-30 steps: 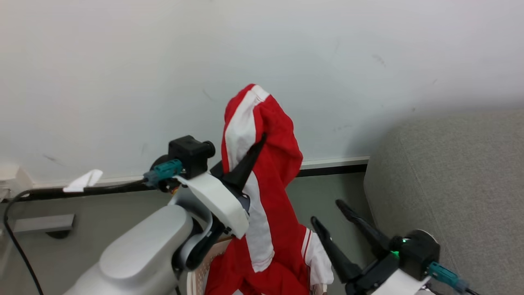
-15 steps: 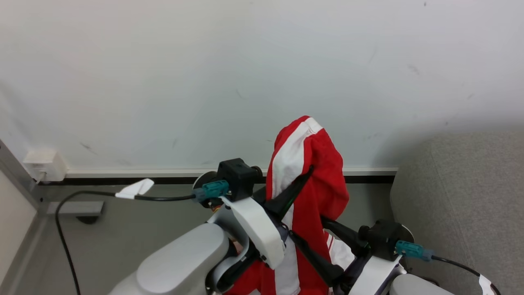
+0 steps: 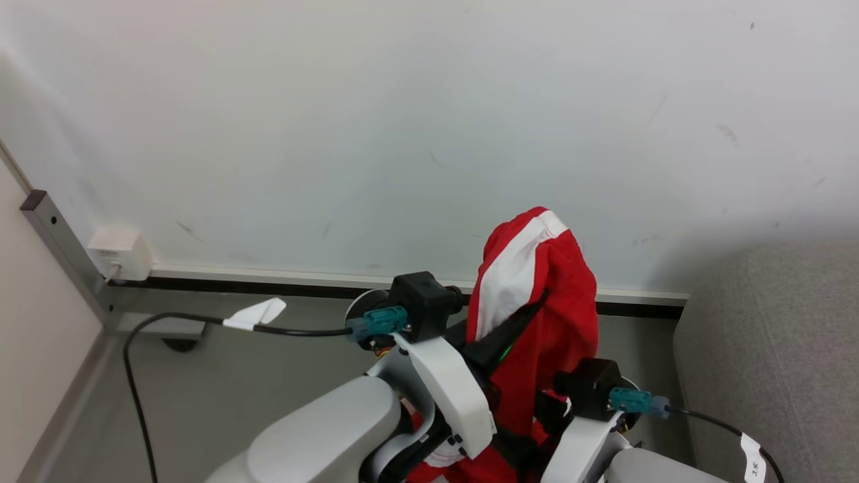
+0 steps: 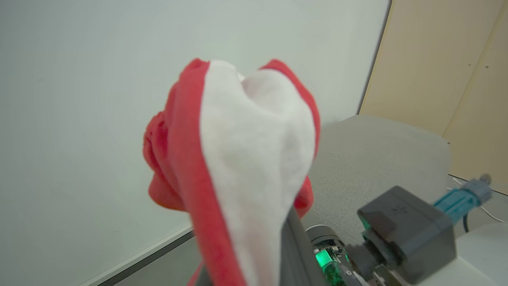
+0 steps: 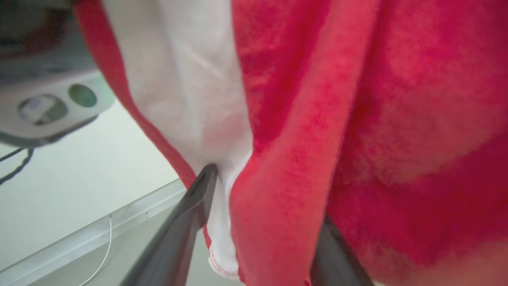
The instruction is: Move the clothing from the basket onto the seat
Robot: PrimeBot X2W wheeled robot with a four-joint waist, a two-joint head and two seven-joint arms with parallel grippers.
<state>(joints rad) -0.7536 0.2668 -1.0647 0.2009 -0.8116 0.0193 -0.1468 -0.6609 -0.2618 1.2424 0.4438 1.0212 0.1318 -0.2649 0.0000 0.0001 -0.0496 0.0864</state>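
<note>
Your left gripper (image 3: pixel 533 307) is pinched on the clothing (image 3: pixel 564 315), holding it up; your right gripper (image 5: pixel 268 198) is spread round a lower fold.
The clothing hangs before the white wall (image 3: pixel 402 134), over grey floor (image 3: pixel 221 376); the seat (image 3: pixel 772 349) stands apart, rightward.

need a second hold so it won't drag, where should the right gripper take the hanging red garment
Likely the bunched fold of the garment hanging below the left gripper, at the white-red seam. Come in level from the right with the right gripper, fingers either side: the fold hangs vertical and narrow there.
</note>
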